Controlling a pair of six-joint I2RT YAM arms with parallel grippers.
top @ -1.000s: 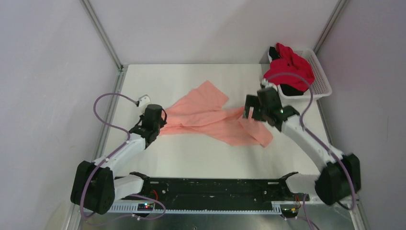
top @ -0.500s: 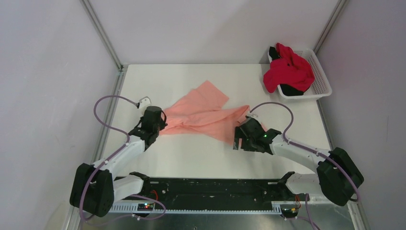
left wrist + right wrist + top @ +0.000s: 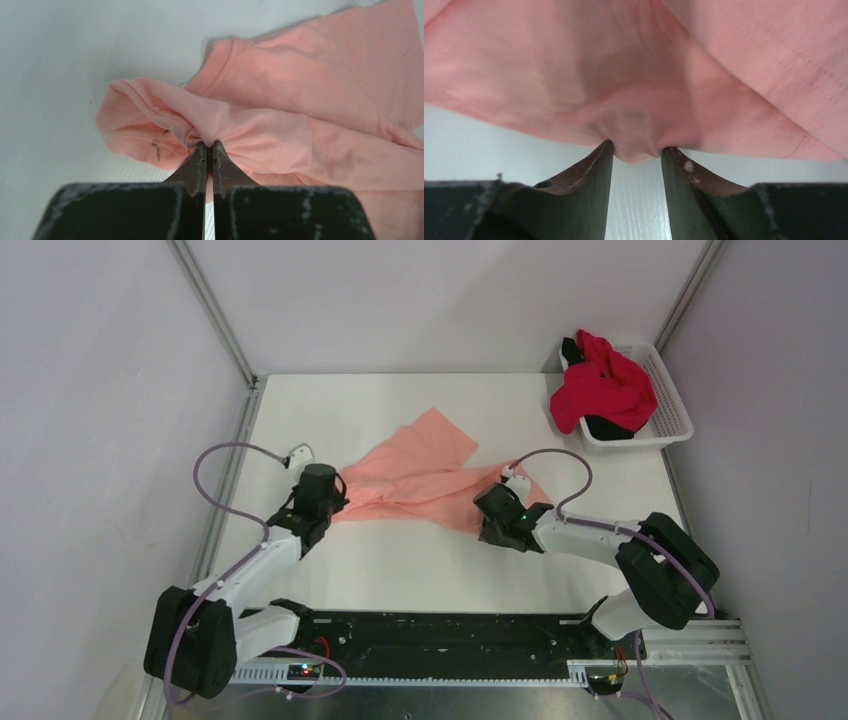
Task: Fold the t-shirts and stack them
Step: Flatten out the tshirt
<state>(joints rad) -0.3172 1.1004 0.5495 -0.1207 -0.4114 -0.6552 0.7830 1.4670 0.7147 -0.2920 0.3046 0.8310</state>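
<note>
Top view: salmon-pink soft cotton t-shirt (image 3: 420,480) lies rumpled mid-frame on the white worktop (image 3: 420,570), left gripper (image 3: 335,502) at its left end, right gripper (image 3: 492,525) at its lower right edge; bright red t-shirt (image 3: 603,388) and black t-shirt (image 3: 606,427) heaped in white plastic mesh basket (image 3: 672,390), upper right. Left wrist: jaws clamped together on a bunched pink fold near the hem. Right wrist: jaws apart, a limp nub of pink cloth between them, not yet pinched; fabric looks light, floppy and stretchy, so best taken at hems or corners.

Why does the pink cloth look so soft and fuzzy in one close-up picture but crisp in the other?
Right wrist view: the salmon-pink shirt sits very near the lens, blurred and shadowed. Left wrist view: it lies farther off, evenly lit, seams sharp. Top view: even light, faint shadows.
</note>
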